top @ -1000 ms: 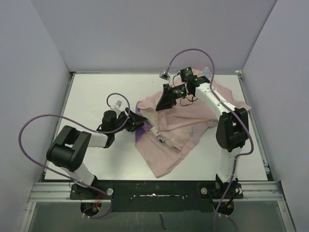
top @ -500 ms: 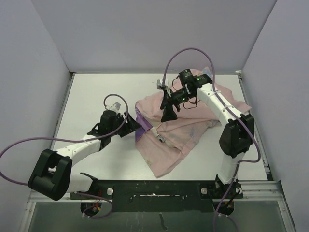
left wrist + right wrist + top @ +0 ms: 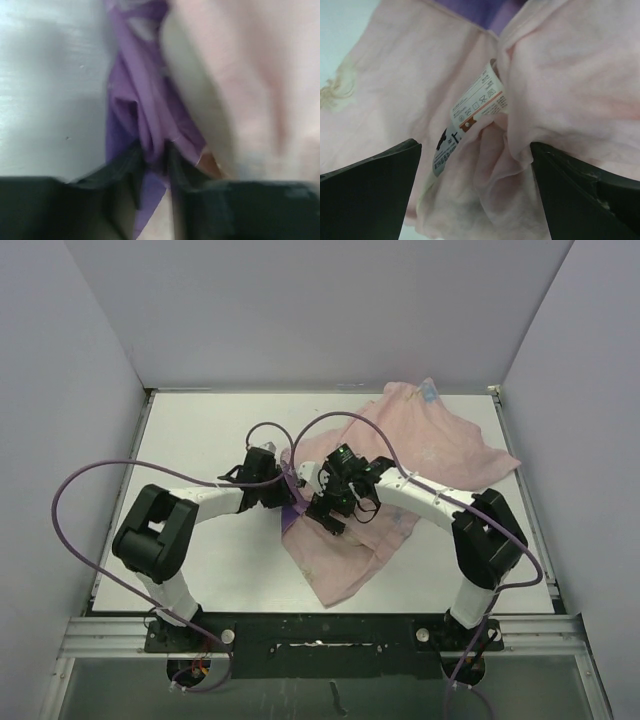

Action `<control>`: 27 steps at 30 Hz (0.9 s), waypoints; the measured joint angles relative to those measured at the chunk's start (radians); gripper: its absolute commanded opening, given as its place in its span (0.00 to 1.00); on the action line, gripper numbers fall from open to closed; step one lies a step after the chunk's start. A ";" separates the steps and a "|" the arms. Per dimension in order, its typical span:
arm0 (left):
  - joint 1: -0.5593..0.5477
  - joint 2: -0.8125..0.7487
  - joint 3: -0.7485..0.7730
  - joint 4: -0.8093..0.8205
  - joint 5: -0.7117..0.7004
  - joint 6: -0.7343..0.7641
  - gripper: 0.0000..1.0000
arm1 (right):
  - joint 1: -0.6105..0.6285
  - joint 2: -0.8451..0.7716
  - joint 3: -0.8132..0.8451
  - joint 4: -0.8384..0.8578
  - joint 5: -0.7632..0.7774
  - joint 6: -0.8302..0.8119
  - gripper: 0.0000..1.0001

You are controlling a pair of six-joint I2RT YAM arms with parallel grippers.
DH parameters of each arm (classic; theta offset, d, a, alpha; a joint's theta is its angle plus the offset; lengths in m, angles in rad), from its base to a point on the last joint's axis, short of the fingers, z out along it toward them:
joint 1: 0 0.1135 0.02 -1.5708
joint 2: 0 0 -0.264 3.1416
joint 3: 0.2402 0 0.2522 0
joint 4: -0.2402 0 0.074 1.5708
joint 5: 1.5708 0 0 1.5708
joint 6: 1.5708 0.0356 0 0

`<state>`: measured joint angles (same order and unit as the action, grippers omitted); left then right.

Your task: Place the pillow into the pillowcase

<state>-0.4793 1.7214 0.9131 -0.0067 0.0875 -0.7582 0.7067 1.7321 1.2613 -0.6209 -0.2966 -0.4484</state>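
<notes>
At mid-table from above, the right gripper (image 3: 326, 512) had swung in beside the left gripper (image 3: 279, 490) on the thin pink, purple-edged fabric pillowcase (image 3: 440, 450). Left wrist: jaws nipped its purple hem (image 3: 150, 115). Right wrist: fingers gaped wide over a white care label (image 3: 475, 107), probably readying the mouth; the cream pillow was hidden.

L claw (image 3: 152, 159) clamped; R claw (image 3: 476, 186) wide open.

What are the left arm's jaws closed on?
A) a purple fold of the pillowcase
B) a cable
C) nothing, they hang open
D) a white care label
A: the left wrist view shows the left jaws pinched on a purple fold of the pillowcase; the label lies between the right jaws, which are open.
</notes>
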 measured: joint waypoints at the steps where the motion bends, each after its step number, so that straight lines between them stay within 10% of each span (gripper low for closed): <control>1: 0.010 0.017 0.000 -0.008 0.019 0.002 0.03 | 0.013 0.006 0.000 0.020 0.053 0.032 0.72; 7: 0.164 -0.008 -0.036 -0.053 0.165 0.050 0.00 | -0.031 0.018 -0.005 0.116 0.252 0.124 0.13; 15: 0.359 -0.264 -0.024 -0.222 0.258 0.181 0.00 | -0.188 0.011 0.047 0.095 0.202 0.115 0.03; 27: 0.447 -0.316 -0.014 -0.397 0.215 0.217 0.65 | -0.255 -0.004 0.260 -0.229 -0.298 -0.117 0.83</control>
<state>-0.0326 1.4052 0.8989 -0.4042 0.3027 -0.5411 0.4515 1.7279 1.5211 -0.8501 -0.5949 -0.5652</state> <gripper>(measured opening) 0.505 0.680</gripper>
